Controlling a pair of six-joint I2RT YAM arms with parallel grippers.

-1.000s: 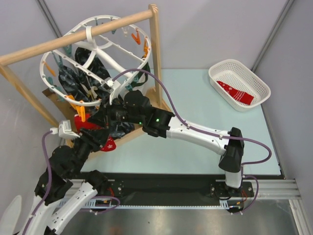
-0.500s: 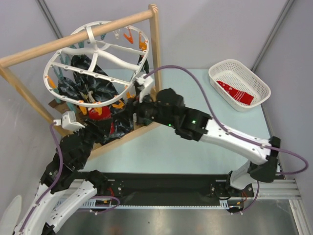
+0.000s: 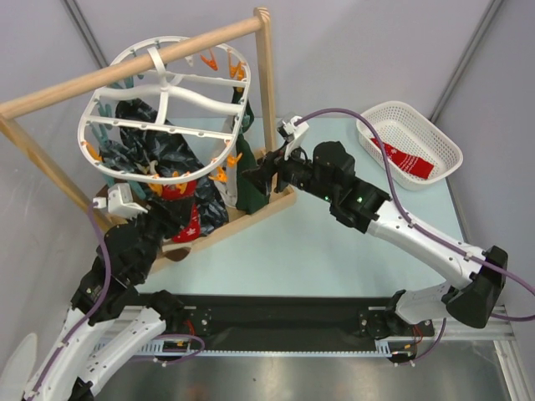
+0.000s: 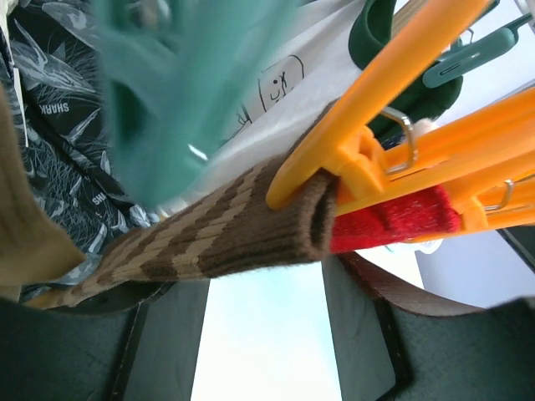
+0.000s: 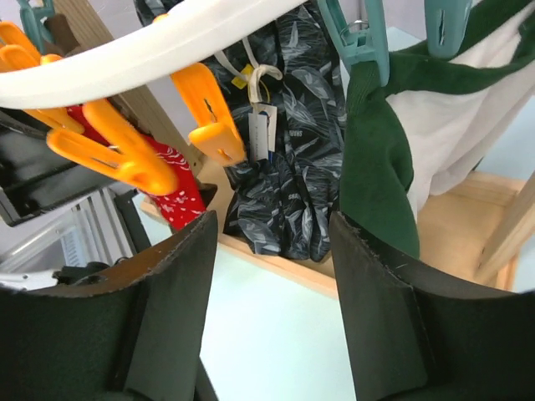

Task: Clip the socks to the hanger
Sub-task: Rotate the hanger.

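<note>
The white hanger (image 3: 167,109) hangs from the wooden pole, with socks clipped under it. In the left wrist view an orange clip (image 4: 334,159) pinches a brown striped sock (image 4: 242,234), and beside it a red sock (image 4: 393,221) sits in another orange clip. My left gripper (image 4: 266,334) (image 3: 167,219) is open just below the brown sock, with nothing between its fingers. My right gripper (image 5: 272,317) (image 3: 255,177) is open and empty at the hanger's right side, facing dark patterned shorts (image 5: 292,167), the dark green sleeve of a white shirt on a teal clip (image 5: 359,42), and a red speckled sock (image 5: 175,192).
The wooden rack's upright (image 3: 266,92) and base board (image 3: 251,213) stand right by both grippers. A white mesh basket (image 3: 368,125) at the back right holds one red sock (image 3: 405,157). Free orange clips (image 5: 209,109) dangle from the hanger's rim.
My right arm has pulled back to the right, out from under the hanger, and its jaws have opened. The left gripper has risen closer under the clips. The hanger has swung.
</note>
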